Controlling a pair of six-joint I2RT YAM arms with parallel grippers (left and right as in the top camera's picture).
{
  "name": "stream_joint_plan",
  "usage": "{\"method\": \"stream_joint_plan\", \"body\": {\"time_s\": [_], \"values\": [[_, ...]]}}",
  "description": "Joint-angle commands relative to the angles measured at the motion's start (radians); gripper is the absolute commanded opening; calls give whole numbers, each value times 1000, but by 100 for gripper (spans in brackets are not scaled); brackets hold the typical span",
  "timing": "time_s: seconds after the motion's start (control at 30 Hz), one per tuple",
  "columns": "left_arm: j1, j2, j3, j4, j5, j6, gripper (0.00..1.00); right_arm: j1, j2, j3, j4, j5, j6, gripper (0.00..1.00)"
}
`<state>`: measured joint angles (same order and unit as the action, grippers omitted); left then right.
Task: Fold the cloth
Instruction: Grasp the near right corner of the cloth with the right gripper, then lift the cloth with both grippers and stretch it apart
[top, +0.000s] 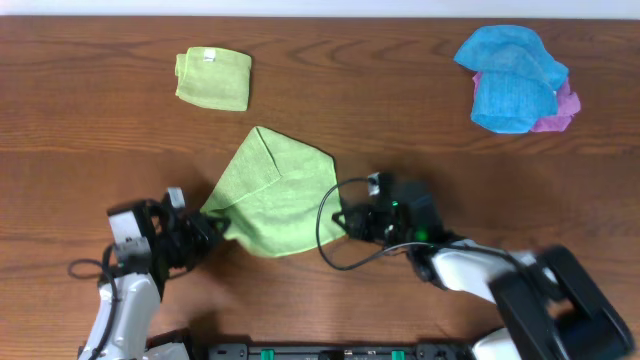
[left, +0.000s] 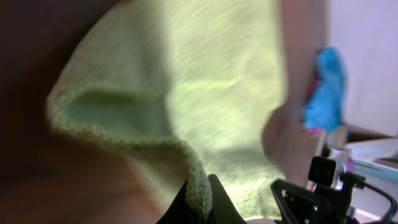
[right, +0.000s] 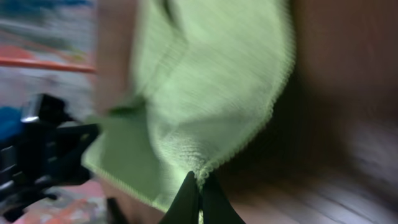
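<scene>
White tag (top: 209, 55) on the folded cloth (top: 215, 85) unreadable, left pincer (top: 214, 228) and right pincer (top: 342, 218) both clamped tight on corners of the green cloth (top: 275, 195).

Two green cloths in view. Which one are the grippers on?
The large green cloth spread at table centre, pinched at opposite edges by the left gripper and right gripper. The small folded green cloth at the far left lies untouched.
</scene>
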<state>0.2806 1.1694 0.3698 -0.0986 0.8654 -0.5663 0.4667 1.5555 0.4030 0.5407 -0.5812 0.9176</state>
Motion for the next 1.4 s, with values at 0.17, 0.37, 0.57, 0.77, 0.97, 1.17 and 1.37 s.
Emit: {"method": "stream_joint_plan", "body": {"time_s": [0.17, 0.37, 0.57, 0.77, 0.97, 1.17, 1.37], "values": [[-1, 1, 242, 6, 75, -87, 6, -45, -324, 40, -82, 18, 2, 1], [-43, 2, 352, 63, 67, -154, 6, -47, -351, 138, -144, 46, -38, 1], [-93, 15, 374, 203, 3, -277, 6, -104, -348, 323, -391, 113, -182, 1], [-111, 54, 374, 346, -19, -364, 6, -188, -325, 440, -515, 110, -270, 1], [-125, 73, 379, 390, -29, -385, 6, -220, -318, 446, -518, 107, -282, 1], [-191, 121, 396, 566, -85, -468, 5, -220, -243, 491, -435, 100, -276, 1], [-196, 235, 493, 568, -78, -481, 6, -255, -99, 634, -458, 61, -295, 1]]}}
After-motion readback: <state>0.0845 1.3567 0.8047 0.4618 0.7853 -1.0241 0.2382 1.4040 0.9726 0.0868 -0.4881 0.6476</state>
